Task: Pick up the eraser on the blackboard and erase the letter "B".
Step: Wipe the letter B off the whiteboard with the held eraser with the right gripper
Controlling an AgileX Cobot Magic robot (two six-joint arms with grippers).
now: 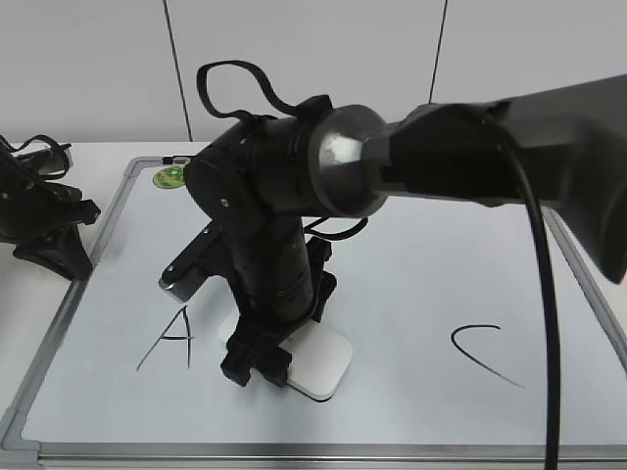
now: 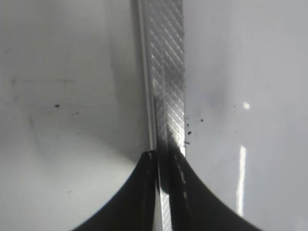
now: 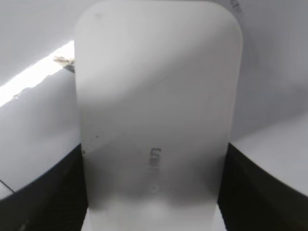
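Right tool [image 1: 263, 360] grips the eraser [image 1: 318, 362] flat on the blackboard [image 1: 411, 284], between "A" [image 1: 168, 338] and "C" [image 1: 482, 354].
Left wrist view: the frame [image 2: 166, 96] lies ahead of the left tool; its state cannot be told. Right wrist view: eraser [image 3: 156, 110] fills the jaws, pressed down, likely for wiping; "B" is hidden.

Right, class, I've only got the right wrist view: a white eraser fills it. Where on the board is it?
Observer: The eraser sits on the blackboard, between the letter A and the letter C.
Operator: Is the letter B visible?
Observer: No. The right pincer and its arm cover that spot, so I cannot tell.
Operator: And the other arm?
Observer: The left pincer is off at the left, over the board's metal frame.
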